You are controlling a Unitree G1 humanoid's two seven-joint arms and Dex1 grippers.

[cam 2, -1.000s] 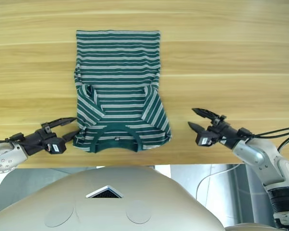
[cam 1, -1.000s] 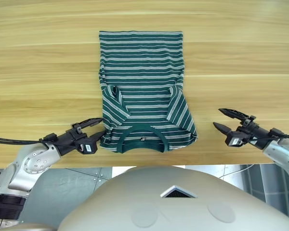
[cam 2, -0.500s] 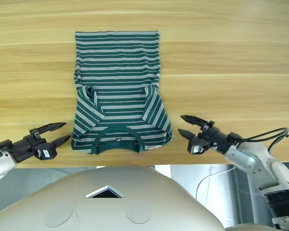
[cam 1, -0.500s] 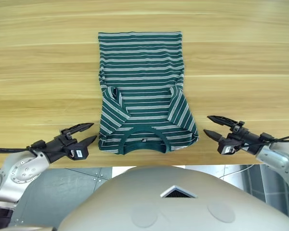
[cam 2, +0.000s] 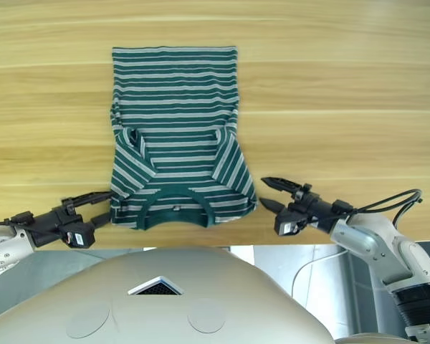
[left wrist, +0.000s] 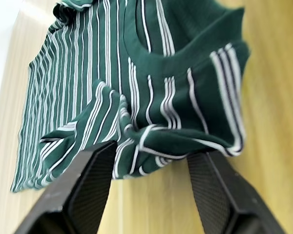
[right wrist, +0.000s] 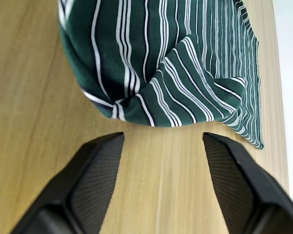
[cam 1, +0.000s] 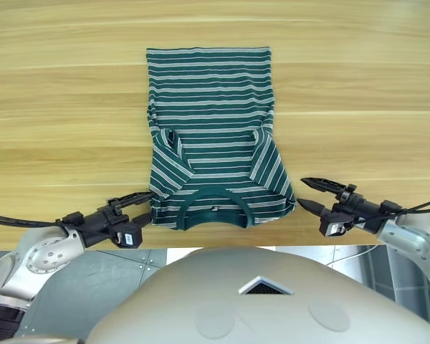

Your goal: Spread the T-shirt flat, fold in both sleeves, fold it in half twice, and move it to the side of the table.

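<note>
The T-shirt [cam 1: 211,129], dark green with white stripes, lies flat on the wooden table [cam 1: 358,86]. Both sleeves are folded in and the collar [cam 1: 215,208] points to the near edge. My left gripper [cam 1: 149,204] is open at the shirt's near left shoulder corner, its tips at the cloth's edge. In the left wrist view that corner [left wrist: 185,136] sits between the spread fingers [left wrist: 83,190]. My right gripper [cam 1: 301,191] is open just beside the near right shoulder corner. In the right wrist view that corner [right wrist: 136,109] lies just ahead of the fingers [right wrist: 234,185].
The table's front edge [cam 1: 301,246] runs right below both grippers. Bare wood extends left of the shirt [cam 1: 64,122], right of it and beyond its hem. Black cables [cam 1: 14,221] trail from both wrists.
The left gripper has moved right, up to the shirt's near left corner. The right gripper has slid left, closer to the near right corner. The shirt has not moved.
</note>
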